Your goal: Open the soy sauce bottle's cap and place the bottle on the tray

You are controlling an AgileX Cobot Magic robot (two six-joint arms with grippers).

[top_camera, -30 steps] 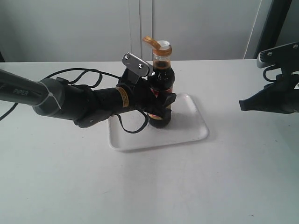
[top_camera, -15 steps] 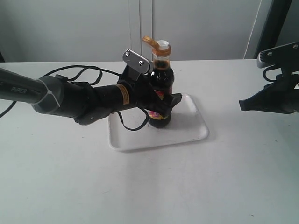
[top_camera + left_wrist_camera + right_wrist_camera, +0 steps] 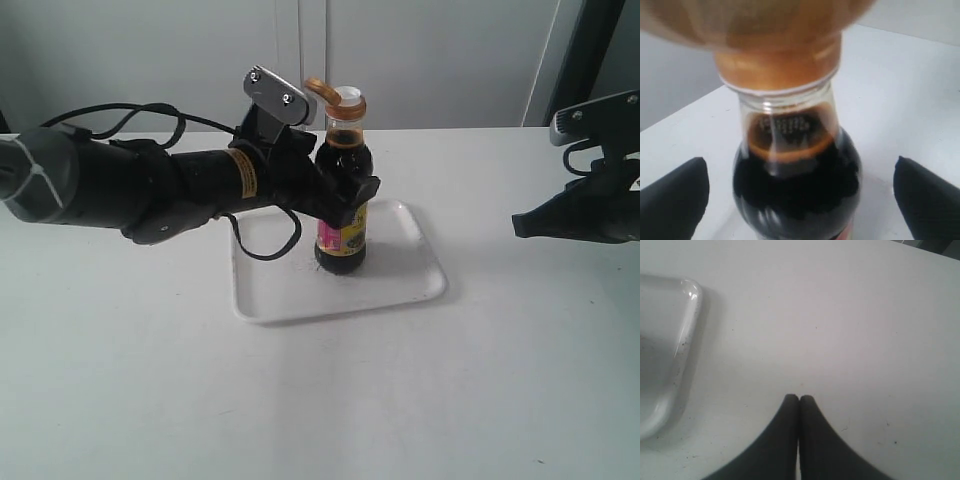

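Observation:
The soy sauce bottle (image 3: pixel 342 225) stands upright on the white tray (image 3: pixel 400 285), its pink and yellow label showing. Its golden-brown cap (image 3: pixel 338 98) is flipped open, the lid tilted back beside the white spout. My left gripper (image 3: pixel 346 198) is open at the bottle's dark shoulder. In the left wrist view the bottle (image 3: pixel 795 185) and cap (image 3: pixel 780 55) fill the middle, and the black fingers (image 3: pixel 675 200) stand apart from the glass on both sides. My right gripper (image 3: pixel 520 225) hangs shut over the bare table at the right, its fingertips (image 3: pixel 792 407) pressed together, with nothing held.
The left arm and its cable (image 3: pixel 150 185) stretch over the table left of the tray. In the right wrist view the tray's corner (image 3: pixel 670 365) shows off to one side of the shut gripper. A wall closes the back of the table (image 3: pixel 300 400).
My left gripper has risen from the bottle's label up to its shoulder, uncovering the label. The bottle stays standing on the tray. The right arm has not moved.

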